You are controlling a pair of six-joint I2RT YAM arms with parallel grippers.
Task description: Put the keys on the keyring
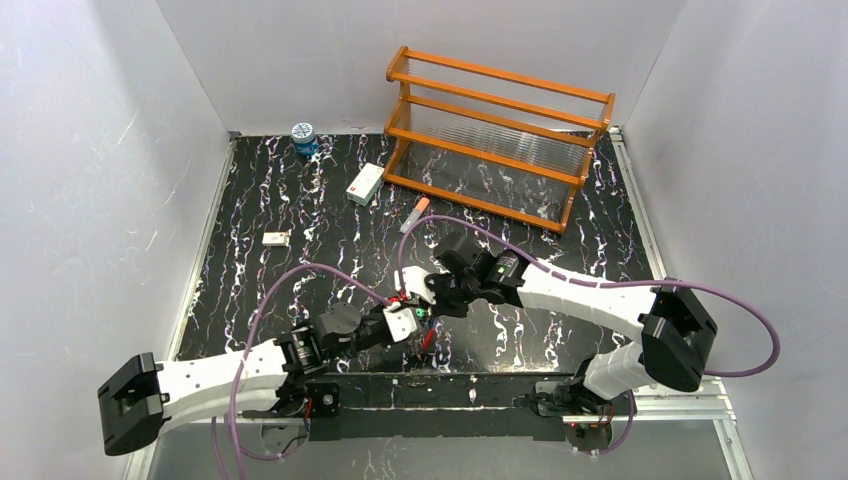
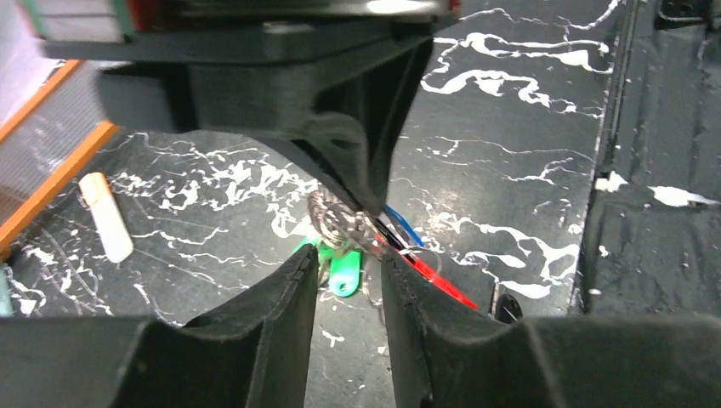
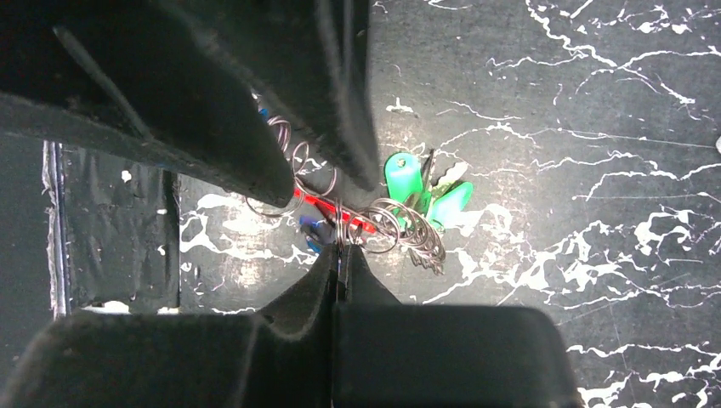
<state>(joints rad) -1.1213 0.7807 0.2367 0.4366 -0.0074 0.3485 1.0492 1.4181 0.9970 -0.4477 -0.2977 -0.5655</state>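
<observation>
My left pincer (image 2: 349, 260) stood with its jaws apart and nothing clamped between them. Through the gap, at twelve o'clock and just beyond the fingertips, hung the small silvery keys (image 2: 344, 274) with green and blue plastic heads: a green head dead ahead and a blue one at about one o'clock. They sat bunched on the keyring (image 2: 438, 277), a cluster of thin silvery wire rings, and a separate red strip ran away toward four o'clock above the black marbled tabletop (image 2: 527, 110). I could not tell whether the bunch touched the table. From overhead, my right pincer (image 1: 433, 297) lay at about two o'clock from the left one, the two almost nose to nose. It was pinched shut on the wire itself, the green heads fanning out toward two o'clock in its own view. As I judged it, the left was the free hand and the nearer to the loose heads, so the coming move depended on that key straight ahead of its open jaws.
</observation>
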